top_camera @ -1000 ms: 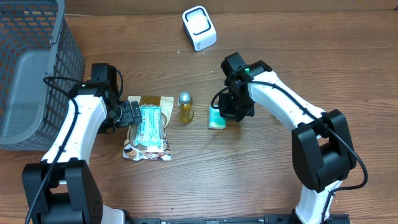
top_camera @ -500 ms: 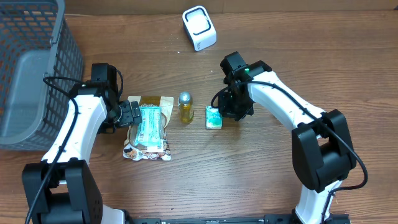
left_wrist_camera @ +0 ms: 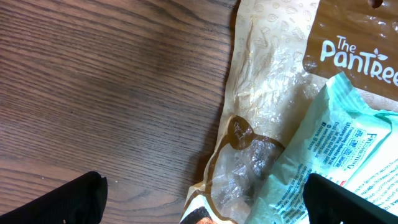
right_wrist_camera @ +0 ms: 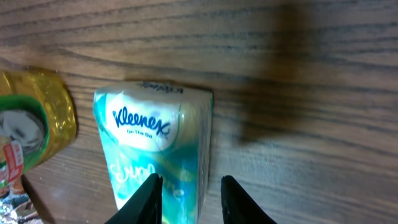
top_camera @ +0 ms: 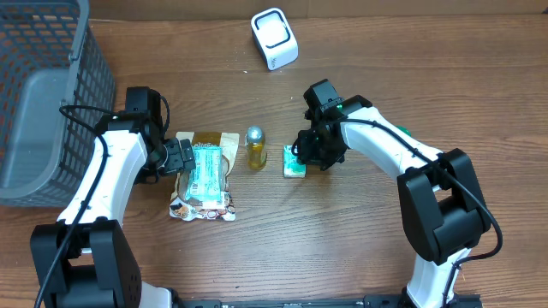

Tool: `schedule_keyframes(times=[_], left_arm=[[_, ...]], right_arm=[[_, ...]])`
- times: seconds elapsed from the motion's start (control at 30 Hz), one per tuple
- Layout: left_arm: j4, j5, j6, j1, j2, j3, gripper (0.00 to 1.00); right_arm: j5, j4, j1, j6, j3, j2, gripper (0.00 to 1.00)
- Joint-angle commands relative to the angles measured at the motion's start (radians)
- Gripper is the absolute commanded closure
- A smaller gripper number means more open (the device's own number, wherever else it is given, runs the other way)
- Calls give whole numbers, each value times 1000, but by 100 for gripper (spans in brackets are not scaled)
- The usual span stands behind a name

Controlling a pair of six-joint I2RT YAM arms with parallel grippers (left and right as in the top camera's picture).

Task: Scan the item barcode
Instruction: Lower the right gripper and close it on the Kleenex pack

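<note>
Flat on the wooden table (top_camera: 360, 248), near its middle: a Kleenex tissue pack (top_camera: 294, 162), long axis running from the robot's side toward the far edge, only slightly tilted. In the right wrist view, printed face up, logo end toward the top of the picture, the other end cut off behind the fingers. Just to its left and not touching, a small yellow bottle (top_camera: 255, 151) with a silver cap.

Low over the pack's right edge, the right gripper (top_camera: 306, 154), jaws parted a little and pinching nothing. One fingertip (right_wrist_camera: 148, 198) above the pack's face, the other above bare wood just beside it.

Further left, the left gripper (top_camera: 181, 157), spread wide at the edge of a teal packet (top_camera: 208, 171) lying on a brown snack bag (top_camera: 205, 139), and closed on neither.

Well apart at the far side, a white scanner (top_camera: 274, 38); at the far left, a grey basket (top_camera: 43, 94).
</note>
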Motion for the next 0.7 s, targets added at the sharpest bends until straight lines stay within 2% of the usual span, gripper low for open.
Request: schedule_keyframes(times=[0.0,0.67], left_arm=[[-2,8,11,-3,4,15,0],[-2,8,11,-3,4,15,0]], right_arm=[[-11,30,-1,-4,-26,-29,72],[-44,66,-1,4,-29,-28,71]])
